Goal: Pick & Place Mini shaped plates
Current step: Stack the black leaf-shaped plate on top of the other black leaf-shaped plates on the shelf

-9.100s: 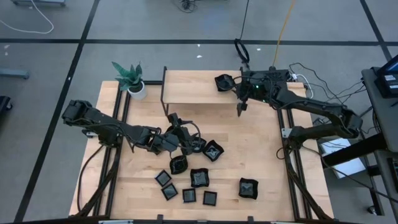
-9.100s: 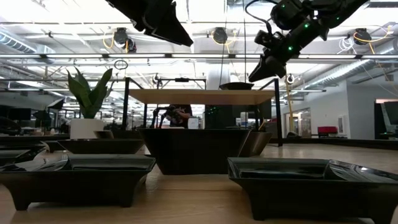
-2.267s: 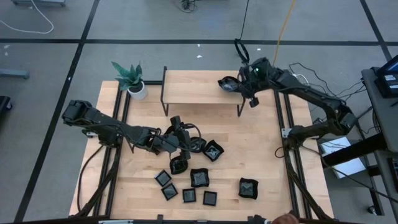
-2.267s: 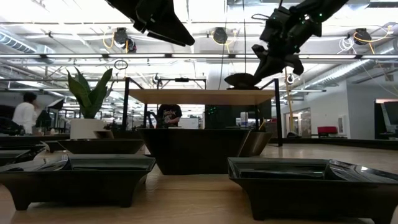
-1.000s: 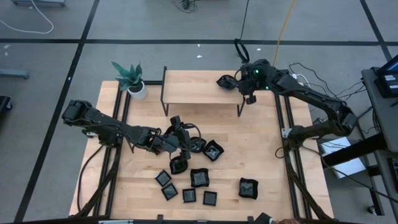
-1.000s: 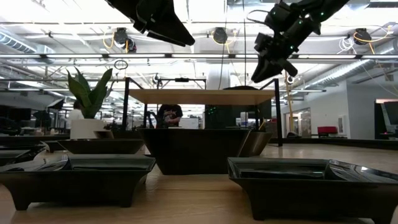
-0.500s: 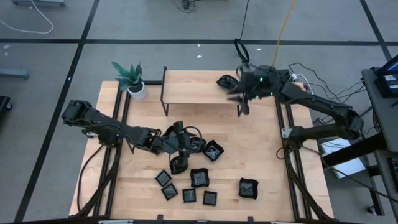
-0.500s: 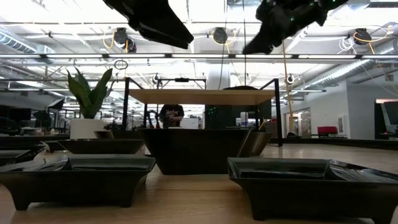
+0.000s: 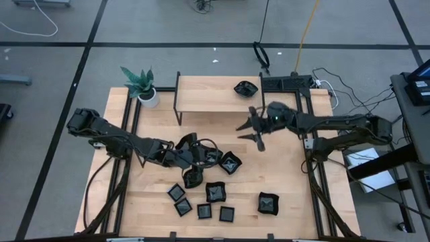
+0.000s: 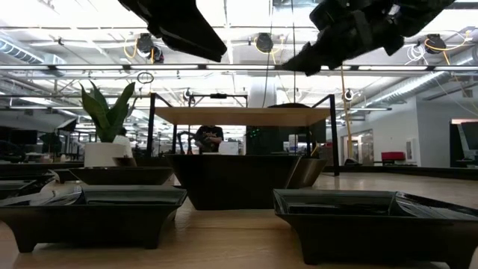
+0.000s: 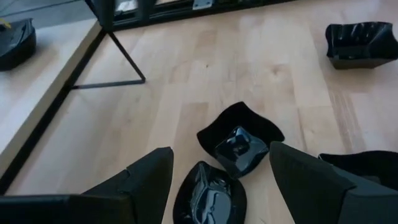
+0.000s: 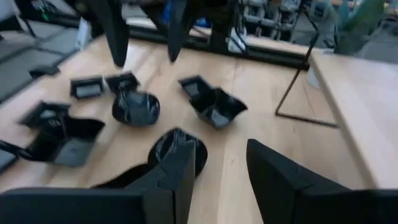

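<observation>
Plates lie in two groups: one black plate (image 9: 246, 87) sits on the raised wooden shelf (image 9: 208, 94), and the rest cluster low on the table (image 9: 282, 168), among them a wavy one (image 9: 230, 163) and a square one (image 9: 268, 203). Empty, fingers spread apart, the right end effector (image 9: 252, 129) hangs above bare wood between shelf and cluster, probably turned toward the pile for another. The left end effector (image 9: 195, 156) hovers over the cluster, fingers apart and holding nothing, placed to pick.
</observation>
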